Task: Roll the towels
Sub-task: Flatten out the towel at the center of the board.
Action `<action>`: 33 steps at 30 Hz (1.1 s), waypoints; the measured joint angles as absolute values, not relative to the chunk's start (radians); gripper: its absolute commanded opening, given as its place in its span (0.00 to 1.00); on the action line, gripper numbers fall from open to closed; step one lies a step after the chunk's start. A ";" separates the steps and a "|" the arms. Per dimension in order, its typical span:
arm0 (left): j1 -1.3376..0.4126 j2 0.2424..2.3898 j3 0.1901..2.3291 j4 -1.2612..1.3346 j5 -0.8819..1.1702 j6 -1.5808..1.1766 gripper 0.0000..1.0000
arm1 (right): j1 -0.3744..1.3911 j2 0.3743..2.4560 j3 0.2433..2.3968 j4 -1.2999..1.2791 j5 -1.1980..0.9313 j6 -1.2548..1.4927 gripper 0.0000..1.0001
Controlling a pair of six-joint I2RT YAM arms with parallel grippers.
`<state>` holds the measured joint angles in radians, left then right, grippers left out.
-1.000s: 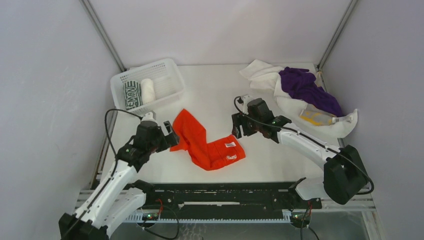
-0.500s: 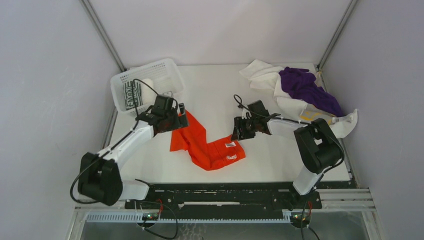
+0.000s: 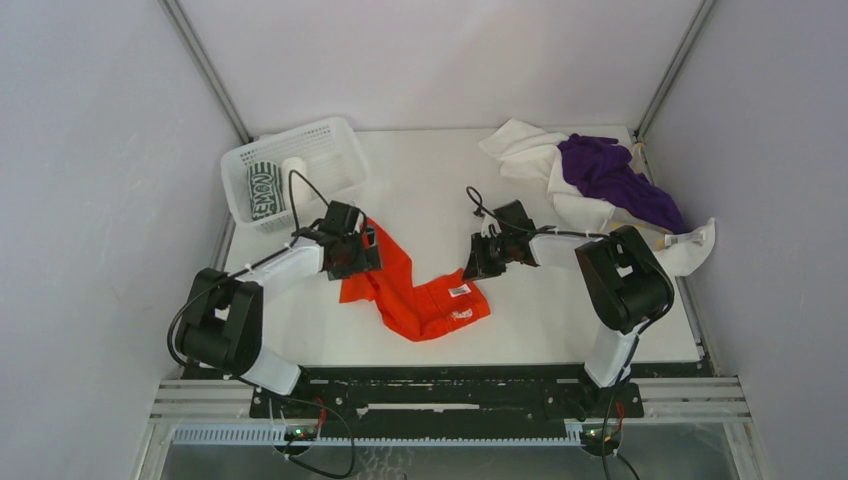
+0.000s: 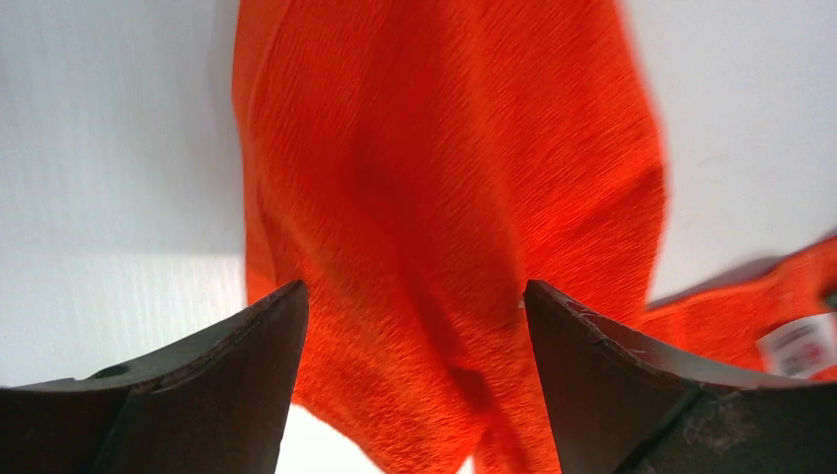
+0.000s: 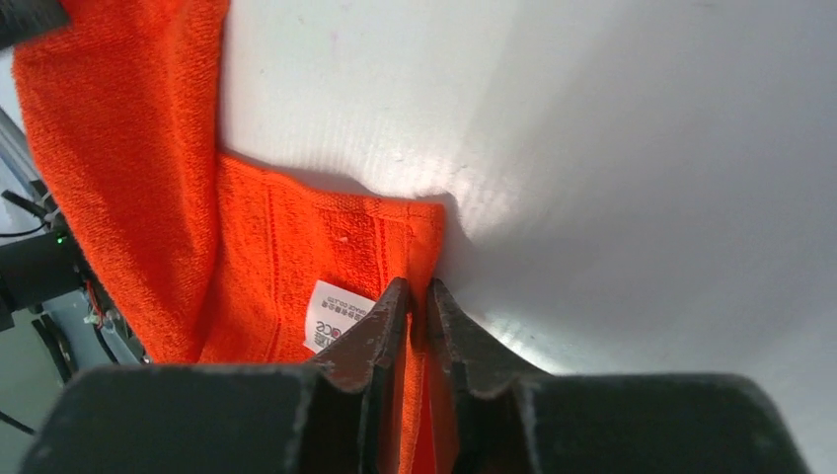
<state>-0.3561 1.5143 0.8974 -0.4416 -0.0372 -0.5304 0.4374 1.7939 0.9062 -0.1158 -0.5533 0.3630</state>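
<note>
White counter (image 3: 420,180) carried the orange-red towel (image 3: 400,290), lying crumpled at centre between the two arms. Left hand (image 4: 415,326) stood open, fingers straddling the towel's left end. Right hand (image 5: 415,308) was closed, pinching the hem at the towel's right corner beside its label (image 5: 336,321)

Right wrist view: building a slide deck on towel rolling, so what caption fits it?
Right hand pinches the edge of the orange towel beside its label, on a white table.
</note>
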 measured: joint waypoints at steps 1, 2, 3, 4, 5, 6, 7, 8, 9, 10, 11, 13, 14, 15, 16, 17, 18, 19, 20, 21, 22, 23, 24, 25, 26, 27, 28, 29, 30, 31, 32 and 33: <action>-0.356 1.509 0.865 -0.428 -0.037 -0.540 0.85 | 0.432 1.794 0.906 -0.122 -0.548 0.363 0.08; -0.356 1.502 0.841 -0.427 -0.038 -0.546 0.85 | 0.427 1.792 0.906 -0.126 -0.543 0.362 0.06; -0.356 1.490 0.807 -0.422 -0.038 -0.557 0.85 | 0.419 1.784 0.904 -0.133 -0.526 0.360 0.05; -0.356 1.471 0.770 -0.419 -0.038 -0.568 0.85 | 0.410 1.772 0.898 -0.140 -0.510 0.358 0.02; -0.356 1.441 0.738 -0.410 -0.041 -0.581 0.85 | 0.401 1.757 0.891 -0.147 -0.496 0.355 0.02; -0.356 1.402 0.708 -0.399 -0.039 -0.595 0.85 | 0.387 1.731 0.879 -0.160 -0.478 0.354 0.01; -0.356 1.361 0.673 -0.394 -0.040 -0.609 0.85 | 0.372 1.702 0.866 -0.172 -0.460 0.352 0.01; -0.356 1.319 0.635 -0.392 -0.040 -0.627 0.85 | 0.358 1.674 0.855 -0.183 -0.443 0.351 0.01; -0.356 1.283 0.604 -0.389 -0.039 -0.643 0.85 | 0.347 1.648 0.845 -0.192 -0.429 0.350 0.01; -0.356 1.233 0.566 -0.377 -0.036 -0.664 0.85 | 0.337 1.620 0.834 -0.199 -0.414 0.348 0.01; -0.356 1.181 0.527 -0.374 -0.031 -0.686 0.86 | 0.329 1.593 0.824 -0.205 -0.399 0.347 0.01; -0.356 1.073 0.462 -0.379 -0.019 -0.729 0.88 | 0.318 1.548 0.806 -0.218 -0.373 0.342 0.01; -0.356 1.004 0.427 -0.395 -0.014 -0.756 0.90 | 0.314 1.534 0.801 -0.224 -0.363 0.339 0.01; -0.356 0.958 0.410 -0.417 -0.014 -0.772 0.91 | 0.314 1.527 0.797 -0.229 -0.356 0.336 0.02; -0.356 0.910 0.402 -0.453 -0.016 -0.786 0.92 | 0.314 1.523 0.794 -0.232 -0.350 0.333 0.02; -0.356 0.870 0.402 -0.485 -0.024 -0.794 0.93 | 0.314 1.523 0.791 -0.233 -0.347 0.331 0.02; -0.356 0.833 0.408 -0.514 -0.039 -0.799 0.94 | 0.314 1.522 0.787 -0.236 -0.344 0.328 0.02; -0.356 0.806 0.422 -0.545 -0.059 -0.799 0.94 | 0.314 1.522 0.783 -0.237 -0.340 0.326 0.02; -0.354 0.793 0.440 -0.575 -0.078 -0.797 0.94 | 0.314 1.520 0.776 -0.238 -0.336 0.324 0.02; -0.347 0.785 0.474 -0.608 -0.103 -0.790 0.92 | 0.312 1.517 0.770 -0.239 -0.332 0.323 0.03; -0.335 0.786 0.505 -0.625 -0.118 -0.781 0.90 | 0.309 1.513 0.764 -0.239 -0.329 0.321 0.03; -0.315 0.794 0.538 -0.634 -0.129 -0.769 0.87 | 0.306 1.507 0.757 -0.239 -0.325 0.320 0.03; -0.284 0.808 0.572 -0.636 -0.131 -0.756 0.83 | 0.301 1.501 0.751 -0.239 -0.322 0.319 0.03; -0.249 0.825 0.596 -0.629 -0.132 -0.747 0.80 | 0.296 1.491 0.746 -0.241 -0.318 0.316 0.03; -0.219 0.854 0.618 -0.612 -0.126 -0.730 0.78 | 0.294 1.481 0.742 -0.243 -0.315 0.314 0.03; -0.183 0.864 0.622 -0.606 -0.126 -0.728 0.75 | 0.291 1.475 0.739 -0.244 -0.314 0.312 0.03; -0.153 0.897 0.625 -0.594 -0.124 -0.720 0.72 | 0.289 1.465 0.738 -0.243 -0.313 0.309 0.03; -0.134 0.922 0.625 -0.586 -0.121 -0.716 0.69 | 0.287 1.457 0.738 -0.243 -0.311 0.308 0.03; -0.115 0.958 0.625 -0.578 -0.120 -0.712 0.66 | 0.287 1.449 0.736 -0.241 -0.311 0.306 0.03; -0.102 0.988 0.625 -0.574 -0.120 -0.707 0.65 | 0.286 1.443 0.733 -0.236 -0.312 0.305 0.03; -0.087 1.022 0.626 -0.566 -0.119 -0.697 0.64 | 0.286 1.434 0.729 -0.234 -0.312 0.303 0.03; -0.078 1.052 0.629 -0.561 -0.120 -0.689 0.64 | 0.286 1.430 0.726 -0.234 -0.312 0.302 0.03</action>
<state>-0.0776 1.0523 0.6292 -0.5613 -0.1204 -0.6888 0.2863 1.4300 0.7258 -0.2337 -0.3119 0.3019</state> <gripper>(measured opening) 0.657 0.029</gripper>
